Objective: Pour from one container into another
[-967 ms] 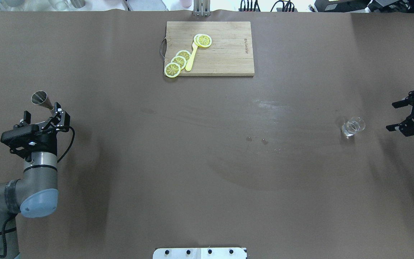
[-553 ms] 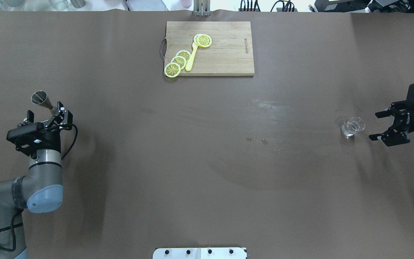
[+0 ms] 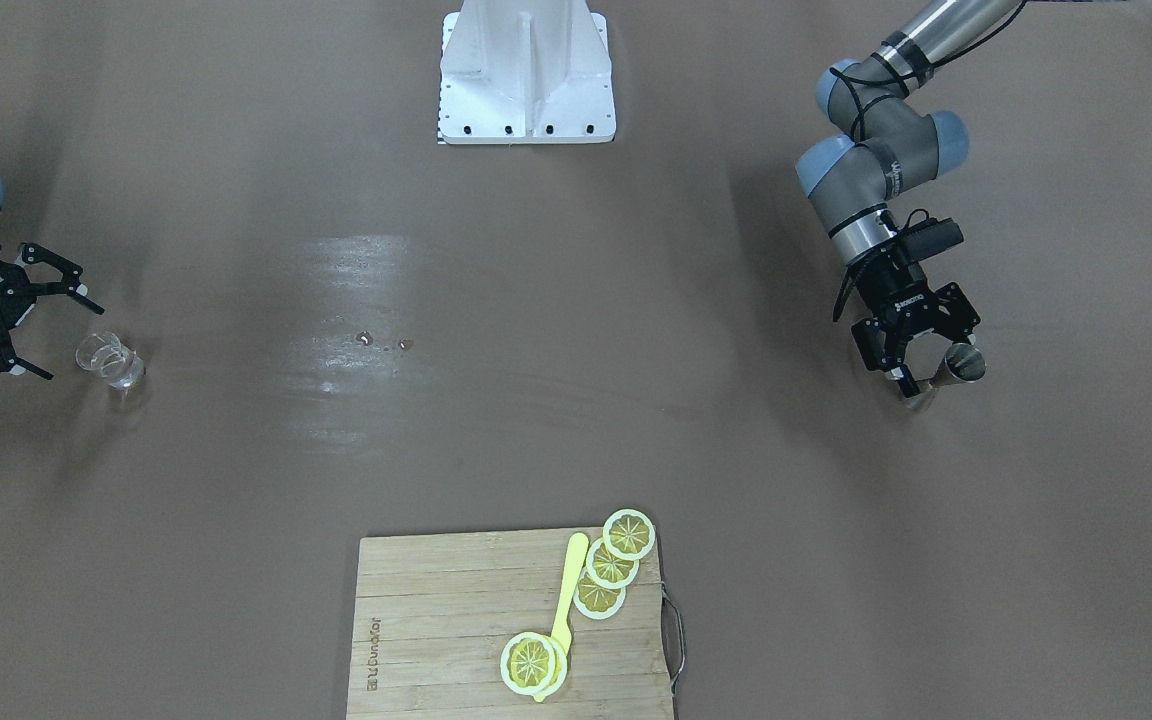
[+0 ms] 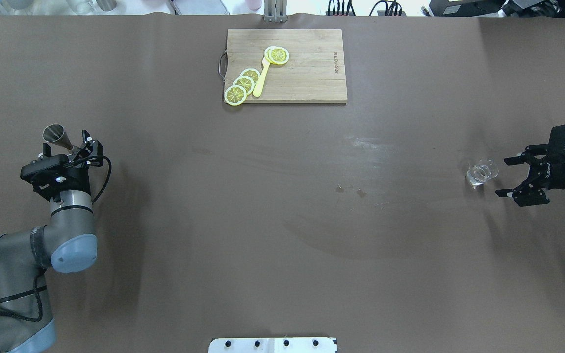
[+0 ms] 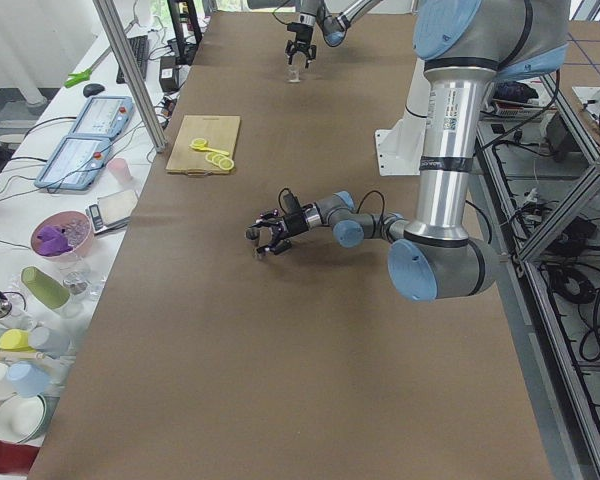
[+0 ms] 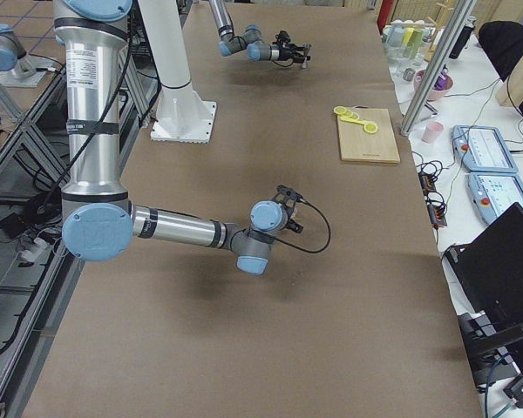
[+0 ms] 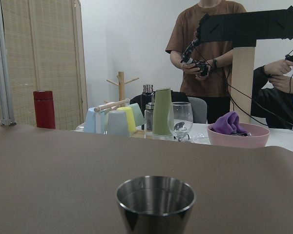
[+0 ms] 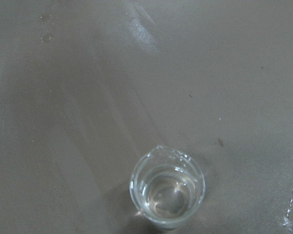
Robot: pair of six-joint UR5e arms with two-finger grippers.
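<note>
Small glass point(image 4: 481, 172) with clear liquid stands upright at the counter's point(image 4: 282, 235) right end. Right tool point(image 4: 502, 177) is level with it and just beside, jaws apart, not touching, likely lined up to close on its sides.

Metal cup point(image 4: 53, 132) stands well apart at the left end. Left tool point(image 4: 66, 146) has its jaws apart to either side of the cup, contact unclear. Probably the receiver.

A few small drops point(image 4: 350, 190) lie between the two. Cutting board point(image 4: 307, 73) with lemon slices point(image 4: 236, 94) sits at the far edge, off the carrying path.
</note>
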